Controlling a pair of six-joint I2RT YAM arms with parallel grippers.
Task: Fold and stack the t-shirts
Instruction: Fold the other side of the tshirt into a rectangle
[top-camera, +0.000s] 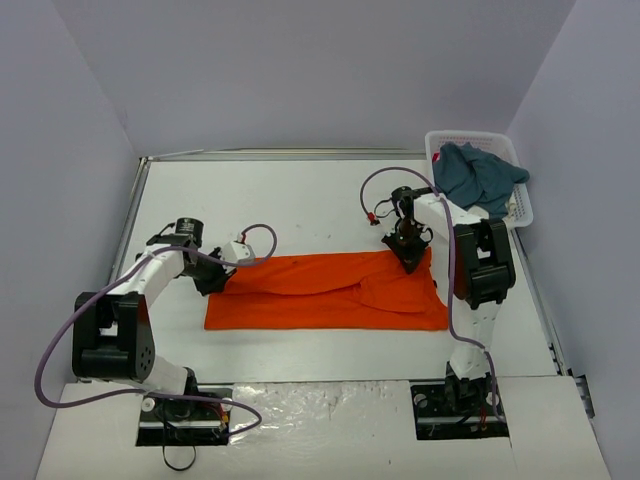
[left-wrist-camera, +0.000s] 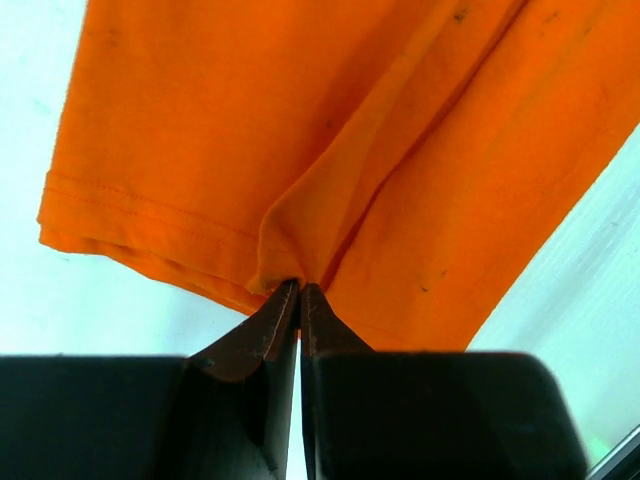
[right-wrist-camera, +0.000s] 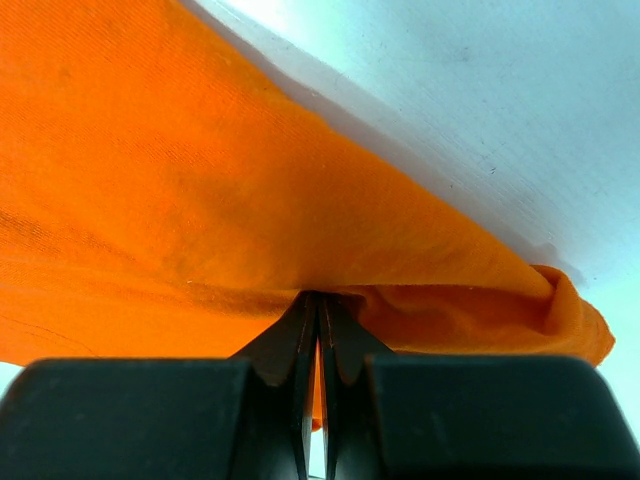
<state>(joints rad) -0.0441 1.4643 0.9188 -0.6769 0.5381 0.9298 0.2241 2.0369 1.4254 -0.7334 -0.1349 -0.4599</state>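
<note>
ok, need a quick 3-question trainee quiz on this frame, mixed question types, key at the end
1. True or false: the left gripper and the right gripper are each shut on the bright orange cloth t-shirt.
2. The dusty teal-blue cloth t-shirt is:
A) stacked on the orange t-shirt
B) bunched in the white plastic lattice basket
C) held by the left gripper
3. Which gripper is nearer the basket?

Key: 1 true; 2 B; 3 right gripper.
</note>
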